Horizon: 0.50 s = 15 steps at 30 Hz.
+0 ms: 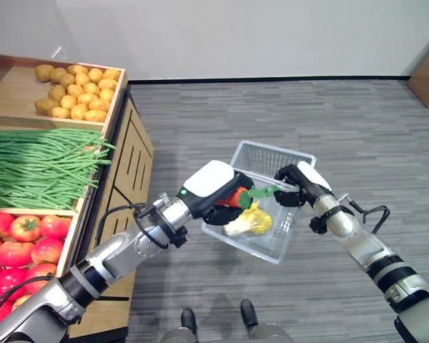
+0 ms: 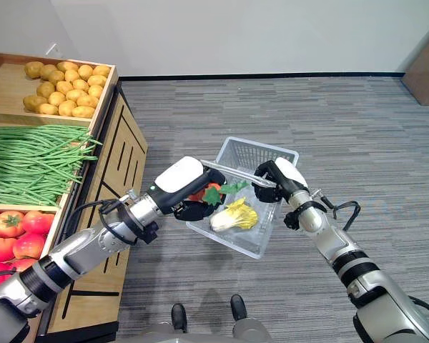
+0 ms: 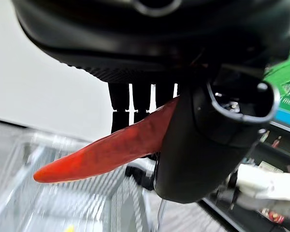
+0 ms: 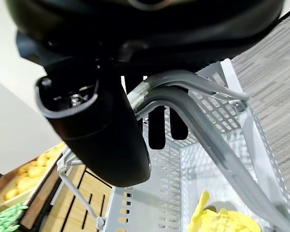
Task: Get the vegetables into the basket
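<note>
Holding basket (image 1: pixel 293 153) by its handle (image 4: pixel 203 104), right hand (image 1: pixel 294 179); cabbage (image 1: pixel 250 220) inside mid-frame; left hand (image 1: pixel 213 187) grips carrot above it, unreleased.

**Two Silver Arms With Dark Hands**

The robot's left arm (image 1: pixel 107 261) is shining silver-grey, and black rings are going round it like bands. The right arm (image 1: pixel 375 261) is looking the same, silver with black rings.

The left hand (image 1: pixel 209 187) is wearing a big smooth white cover on its back, and the part under it is showing black. A tiny green light (image 1: pixel 182 191) is glowing at its wrist. The right hand (image 1: pixel 300 182) is wearing a smaller white cover over black.

Up close, the left thumb (image 3: pixel 208 140) is looking fat, round and dark, with a grey rim at its end. The right thumb (image 4: pixel 101 140) is looking just like it.
</note>
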Motion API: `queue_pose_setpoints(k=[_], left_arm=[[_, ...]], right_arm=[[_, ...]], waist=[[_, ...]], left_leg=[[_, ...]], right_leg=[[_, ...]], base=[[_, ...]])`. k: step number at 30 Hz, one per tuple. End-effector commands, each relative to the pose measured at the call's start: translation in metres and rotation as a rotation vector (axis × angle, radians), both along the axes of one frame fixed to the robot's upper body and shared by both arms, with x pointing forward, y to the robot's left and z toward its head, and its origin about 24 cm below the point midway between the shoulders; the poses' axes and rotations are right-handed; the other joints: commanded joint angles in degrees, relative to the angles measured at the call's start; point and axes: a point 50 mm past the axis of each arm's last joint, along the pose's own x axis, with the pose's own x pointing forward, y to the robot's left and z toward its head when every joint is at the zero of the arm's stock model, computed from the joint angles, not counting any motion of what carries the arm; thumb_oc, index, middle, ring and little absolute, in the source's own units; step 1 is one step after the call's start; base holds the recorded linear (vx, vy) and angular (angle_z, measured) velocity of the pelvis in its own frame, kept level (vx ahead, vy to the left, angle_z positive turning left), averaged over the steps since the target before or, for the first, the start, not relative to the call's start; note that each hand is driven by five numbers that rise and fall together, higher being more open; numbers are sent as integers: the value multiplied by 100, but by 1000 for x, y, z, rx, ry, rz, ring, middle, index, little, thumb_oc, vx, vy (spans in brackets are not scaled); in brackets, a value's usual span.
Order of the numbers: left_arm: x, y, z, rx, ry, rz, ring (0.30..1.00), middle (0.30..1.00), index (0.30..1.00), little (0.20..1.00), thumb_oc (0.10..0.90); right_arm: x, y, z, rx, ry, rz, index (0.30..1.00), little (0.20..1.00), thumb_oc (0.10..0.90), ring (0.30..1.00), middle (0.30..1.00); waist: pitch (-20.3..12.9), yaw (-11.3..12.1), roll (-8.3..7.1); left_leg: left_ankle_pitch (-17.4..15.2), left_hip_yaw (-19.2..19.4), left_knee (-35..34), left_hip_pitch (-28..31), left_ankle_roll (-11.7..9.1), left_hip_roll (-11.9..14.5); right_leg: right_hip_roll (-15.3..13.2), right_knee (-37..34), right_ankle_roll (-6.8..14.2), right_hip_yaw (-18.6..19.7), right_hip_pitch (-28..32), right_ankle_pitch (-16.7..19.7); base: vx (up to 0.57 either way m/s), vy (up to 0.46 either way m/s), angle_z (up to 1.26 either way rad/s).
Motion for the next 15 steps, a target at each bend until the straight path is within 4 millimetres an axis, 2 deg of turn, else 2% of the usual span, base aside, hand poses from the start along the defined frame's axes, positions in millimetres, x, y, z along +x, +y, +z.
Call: queue_pose_setpoints(k=[1, 6, 8, 15], left_arm=[[13, -20, 20, -28, -125, -64, 300, 300, 300, 300, 400], [21, -19, 4, 40, -121, -25, 300, 300, 300, 300, 400], [28, -15, -9, 77, -105, 29, 300, 300, 300, 300, 400], [39, -11, -28, 122, -86, 117, 300, 300, 300, 300, 400]], right_arm=[[20, 24, 95, 161, -380, 141, 300, 300, 400, 300, 300], [19, 31, 97, 210, -384, 165, 300, 300, 400, 300, 300], [18, 36, 98, 232, -383, 186, 300, 300, 400, 300, 300], [15, 47, 98, 290, -377, 230, 300, 300, 400, 300, 300]], waist=[[-500, 127, -218], [-502, 103, -225], [-512, 78, -237], [-514, 32, -247]], left_leg=[[-228, 30, 7, 260, -453, 320], [-229, 72, 7, 276, -459, 333], [-229, 106, 7, 288, -468, 340], [-235, 157, 7, 295, -480, 352]], right_leg=[[-298, 100, 480, -318, -129, 65], [-284, 113, 479, -290, -141, 62], [-269, 125, 479, -272, -160, 70], [-253, 132, 480, -240, -183, 87]], base=[[7, -7, -5], [-1, -7, -10], [-2, -3, -7], [0, -1, -2]])
